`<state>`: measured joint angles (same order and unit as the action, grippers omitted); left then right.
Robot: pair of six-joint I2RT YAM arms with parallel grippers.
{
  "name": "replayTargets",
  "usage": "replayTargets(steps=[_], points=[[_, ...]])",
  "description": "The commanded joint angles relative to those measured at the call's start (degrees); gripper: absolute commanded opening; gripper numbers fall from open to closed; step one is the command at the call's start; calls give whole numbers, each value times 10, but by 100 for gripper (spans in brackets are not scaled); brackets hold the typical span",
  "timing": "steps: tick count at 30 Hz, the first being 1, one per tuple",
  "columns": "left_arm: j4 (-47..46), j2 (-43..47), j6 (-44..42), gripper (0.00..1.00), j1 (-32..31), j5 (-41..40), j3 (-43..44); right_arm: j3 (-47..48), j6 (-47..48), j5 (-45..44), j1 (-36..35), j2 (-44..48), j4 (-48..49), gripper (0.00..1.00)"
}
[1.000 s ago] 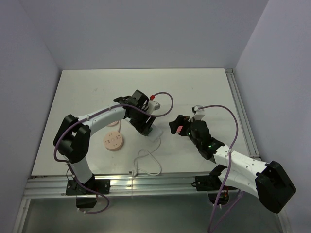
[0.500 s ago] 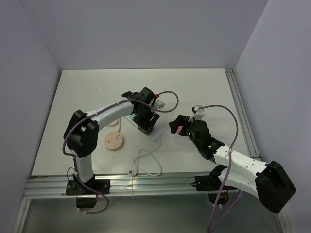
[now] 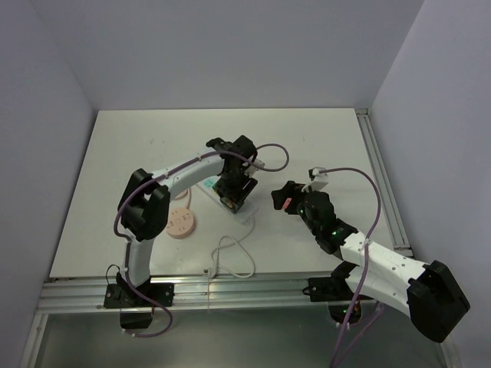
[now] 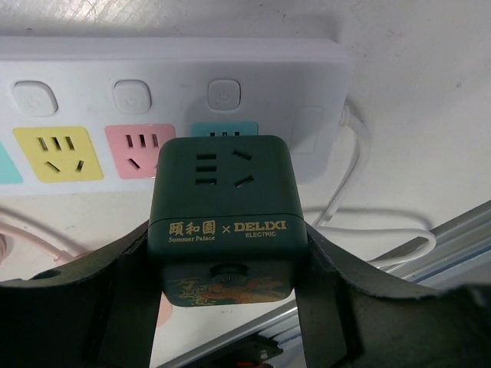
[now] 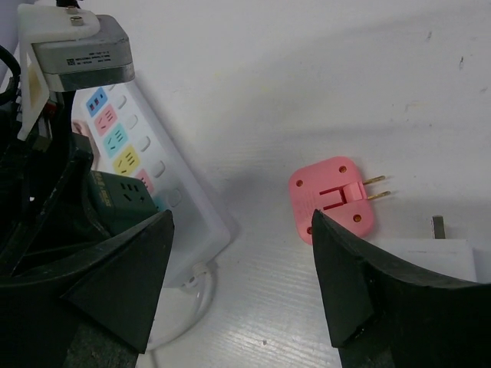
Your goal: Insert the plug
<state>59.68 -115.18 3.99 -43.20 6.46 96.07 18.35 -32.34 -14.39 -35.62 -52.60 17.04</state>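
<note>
While the white table [image 3: 322, 138] fills most of the overhead view, the action sits near its middle, where both arms reach inward. A long white power strip [image 4: 92, 77] lies flat, with coloured sockets in a row and a white cord [image 4: 360, 222] looping off its end. The left gripper [image 4: 230, 257] pinches a dark green cube plug [image 4: 222, 184] by its two sides and holds it right over the teal socket [image 4: 224, 129], the last in the row, beside the pink socket [image 4: 134, 149]. The cube hides its own pins, so it cannot be told whether they have entered the slots. The right gripper [image 5: 239, 230] hangs with its fingers spread and nothing between them, near a small pink plug [image 5: 332, 198] that lies on the table, prongs pointing away from the strip. The likely risk is misalignment: if the cube is tilted or offset, a push could jam the pins on the socket face, or slide the unsteadied strip sideways. The cube might also slip in the grip under downward force.
</note>
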Motion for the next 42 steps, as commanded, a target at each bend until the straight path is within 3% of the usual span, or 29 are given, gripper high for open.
replayTargets(steps=[1,10,21,35,42], points=[[49,-48,11,0,-11,-23,34,-5,-8,-22,5,11,6,79],[94,-105,32,0,-29,-61,97,-9,-11,-22,6,14,8,75],[91,-133,30,0,-45,-62,101,-10,-13,-19,8,15,11,73],[64,-160,-13,1,-31,29,87,-13,-11,-17,8,20,15,72],[69,-170,-7,0,-29,19,86,-11,-11,-17,7,16,12,71]])
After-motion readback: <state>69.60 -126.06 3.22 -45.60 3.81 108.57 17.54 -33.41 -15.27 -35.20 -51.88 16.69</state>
